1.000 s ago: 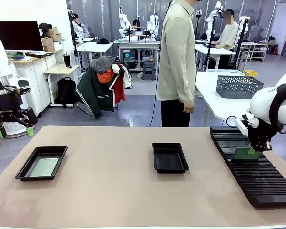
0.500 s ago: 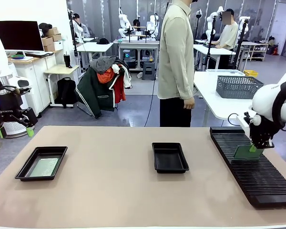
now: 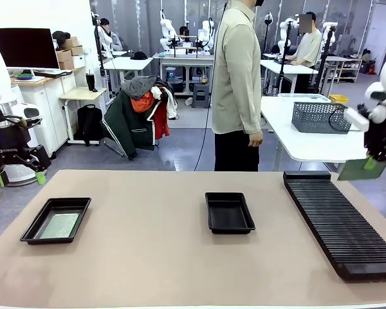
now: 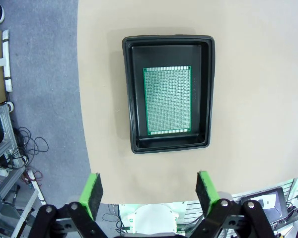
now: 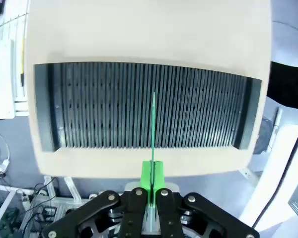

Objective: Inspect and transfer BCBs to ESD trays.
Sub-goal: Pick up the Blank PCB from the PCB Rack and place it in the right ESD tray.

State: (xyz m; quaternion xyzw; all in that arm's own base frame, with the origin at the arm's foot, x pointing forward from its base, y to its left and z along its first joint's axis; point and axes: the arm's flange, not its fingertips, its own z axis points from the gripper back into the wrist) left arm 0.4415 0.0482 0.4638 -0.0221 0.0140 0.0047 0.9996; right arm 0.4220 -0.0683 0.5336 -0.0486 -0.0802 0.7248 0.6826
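Observation:
My right gripper point(image 3: 372, 162) is shut on a green BCB point(image 3: 358, 170) and holds it in the air above the far right end of the table. In the right wrist view that BCB point(image 5: 153, 124) stands edge-on between the shut fingers point(image 5: 152, 176), high over the slotted rack point(image 5: 104, 106). A black ESD tray point(image 3: 33, 225) at the left holds another BCB point(image 3: 58, 225). A second ESD tray point(image 3: 210, 215) sits mid-table with nothing in it. My left gripper point(image 3: 19, 177) hangs open off the table's left side, above the left tray point(image 4: 131, 99) and its BCB point(image 4: 168, 100).
The long black ribbed rack point(image 3: 338, 222) runs along the table's right side. A person point(image 3: 238, 84) stands at the far edge, hands down. A grey wire basket point(image 3: 321, 117) sits on the white table behind. Bare tabletop lies between the trays and the rack.
My right gripper has lifted the BCB out of the rack, rising up and to the right. The left arm and the person have stayed put.

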